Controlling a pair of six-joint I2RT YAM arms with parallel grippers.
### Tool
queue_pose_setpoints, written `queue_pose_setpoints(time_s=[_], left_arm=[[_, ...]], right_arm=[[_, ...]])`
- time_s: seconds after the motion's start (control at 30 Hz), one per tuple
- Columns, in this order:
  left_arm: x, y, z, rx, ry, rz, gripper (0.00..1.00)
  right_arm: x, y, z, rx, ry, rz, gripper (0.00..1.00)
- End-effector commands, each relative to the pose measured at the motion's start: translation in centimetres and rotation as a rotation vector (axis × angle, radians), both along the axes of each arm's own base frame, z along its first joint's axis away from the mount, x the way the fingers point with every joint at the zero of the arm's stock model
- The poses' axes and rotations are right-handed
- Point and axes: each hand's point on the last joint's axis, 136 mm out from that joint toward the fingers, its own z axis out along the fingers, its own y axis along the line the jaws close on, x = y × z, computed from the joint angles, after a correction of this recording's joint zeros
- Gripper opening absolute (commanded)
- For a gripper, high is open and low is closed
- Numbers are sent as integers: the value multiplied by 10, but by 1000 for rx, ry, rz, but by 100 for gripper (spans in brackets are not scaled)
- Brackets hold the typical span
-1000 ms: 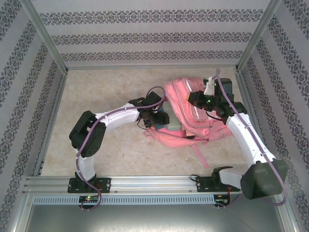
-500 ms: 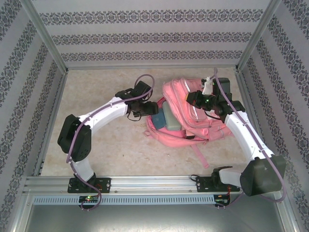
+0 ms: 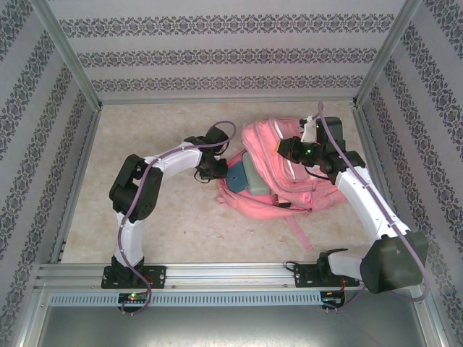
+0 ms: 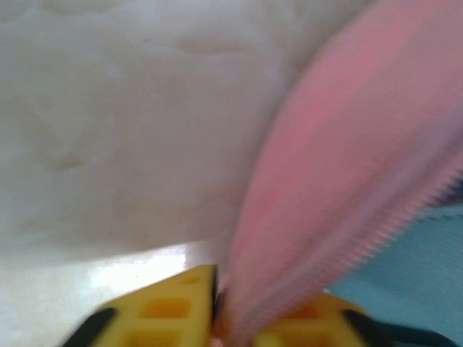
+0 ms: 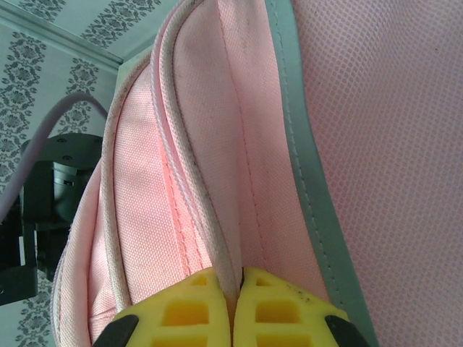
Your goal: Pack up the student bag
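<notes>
Since a moment ago the left arm has folded its elbow in toward the bag, and the left hand [image 3: 215, 166] has drawn off the teal item [image 3: 237, 173] to the bag's left rim, while the right arm has hardly shifted. Packing looks partly done: the student bag [image 3: 289, 191] lies flat on the surface [image 3: 166, 130], right of centre, its mouth facing left and held open, with the teal item and a grey item [image 3: 254, 176] lodged in the opening but not fully sunk inside. What seems left is to push them deeper and close the zip. No loose things lie elsewhere on the surface. In the left wrist view, blurred, the left hand [image 4: 231, 307] has its yellow fingers [image 4: 170, 307] on either side of the student bag's [image 4: 340, 166] pink rim, apparently pinching it, with the teal item [image 4: 427, 278] just beyond. The right hand [image 3: 286, 150] sits on the bag's upper side, and its wrist view shows that hand [image 5: 236, 278] pressed together on a seamed fold of the student bag [image 5: 376, 108].
</notes>
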Motion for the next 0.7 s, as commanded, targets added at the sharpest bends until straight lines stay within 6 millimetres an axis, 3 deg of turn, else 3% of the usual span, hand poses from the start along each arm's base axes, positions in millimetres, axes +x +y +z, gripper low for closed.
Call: queue_pose_setpoints(time_s=[0.0,0.27,0.3,0.37,0.43,0.5,0.6,0.63,0.67], left_arm=[[-9,18,0,21,-3,66,2],[-47,6,29,-60,-48,98,1],[-50,8,33,-49,-49,99,10],[-52,22,40,5,-58,122,45],[-51,41,51,89,-82,141,63],[-47,52,68,125,-121,135,67],[-34,60,95,115,-186,114,67],[-27,57,102,98,-207,98,68],[-18,54,109,84,-231,79,75]], right_arm=[[0,7,-2,-8,-15,22,5],[-14,38,-51,-61,81,107,8],[-15,39,-55,-65,93,112,11],[-19,38,-60,-74,105,112,15],[-21,34,-60,-87,105,102,21],[-25,31,-55,-97,96,97,24],[-34,24,-50,-109,89,74,46],[-37,22,-48,-110,87,69,46],[-42,20,-48,-110,88,64,47]])
